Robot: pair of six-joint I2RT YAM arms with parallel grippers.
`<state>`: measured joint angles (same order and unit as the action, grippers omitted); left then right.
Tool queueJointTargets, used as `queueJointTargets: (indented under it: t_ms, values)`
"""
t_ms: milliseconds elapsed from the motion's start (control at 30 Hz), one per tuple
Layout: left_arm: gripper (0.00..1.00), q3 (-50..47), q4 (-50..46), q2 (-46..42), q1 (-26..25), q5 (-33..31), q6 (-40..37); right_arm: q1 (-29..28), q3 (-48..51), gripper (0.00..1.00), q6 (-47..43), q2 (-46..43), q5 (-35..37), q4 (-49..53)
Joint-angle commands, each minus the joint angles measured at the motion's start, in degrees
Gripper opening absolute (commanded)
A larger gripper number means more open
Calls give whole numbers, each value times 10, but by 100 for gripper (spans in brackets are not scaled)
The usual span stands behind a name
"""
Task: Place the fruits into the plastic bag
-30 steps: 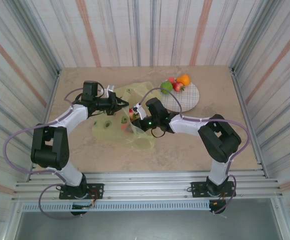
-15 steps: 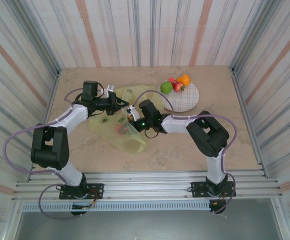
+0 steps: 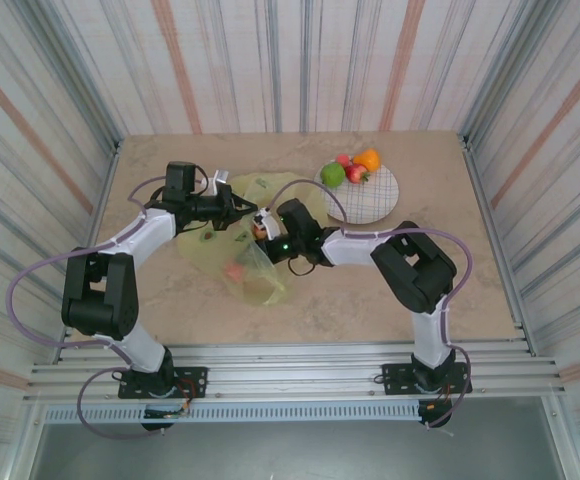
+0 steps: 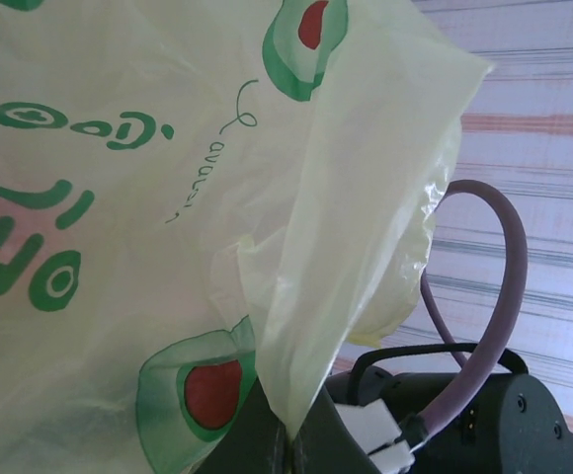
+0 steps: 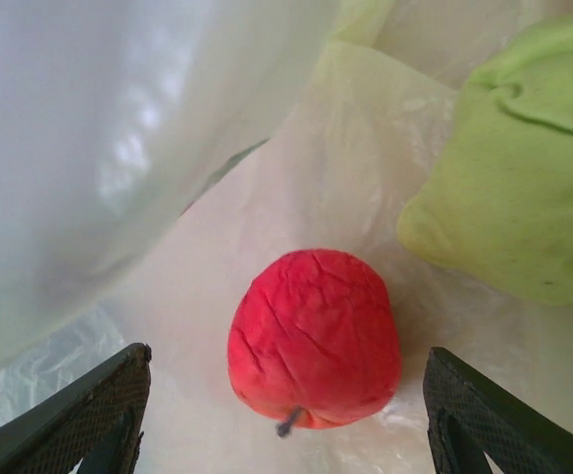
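My left gripper (image 4: 286, 446) pinches the plastic bag (image 4: 148, 197) by its edge. My right gripper (image 3: 262, 227) stands spread apart inside the bag, a red apple (image 5: 314, 341) lying free between its fingers.

Left tool (image 3: 236, 208) pinched shut; right tool (image 5: 286, 360) spread wide; tools close together.

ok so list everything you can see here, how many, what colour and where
plastic bag: one, translucent yellow-green with green-and-red prints, middle of the table
red apple: one, red, lying inside the bag
green apple: one, green, left edge of the plate
orange: one, orange, far edge of the plate
red fruits: about two, red, on the plate beside the green apple
plate: one, white with grid, right of the bag
table: one, beige
left pincer: shut on the bag's edge
right pincer: open, at the bag's mouth
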<state>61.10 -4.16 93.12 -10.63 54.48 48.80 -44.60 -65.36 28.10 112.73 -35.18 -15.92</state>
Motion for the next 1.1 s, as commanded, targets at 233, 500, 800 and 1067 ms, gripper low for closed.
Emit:
queueJointTargets:
  t_ms: [233, 500, 800, 1067]
  values:
    - [0, -4, 7, 8, -4, 15, 5, 32, 48, 72, 3, -84, 51, 20]
    - [0, -5, 7, 9, -5, 14, 6, 65, 82, 70, -31, -150, 106, 80]
    - [0, -5, 9, 11, -5, 14, 6, 99, 128, 68, -66, -234, 83, 94]
    - [0, -5, 7, 11, -5, 14, 5, 126, 131, 66, -121, -301, 14, 141]
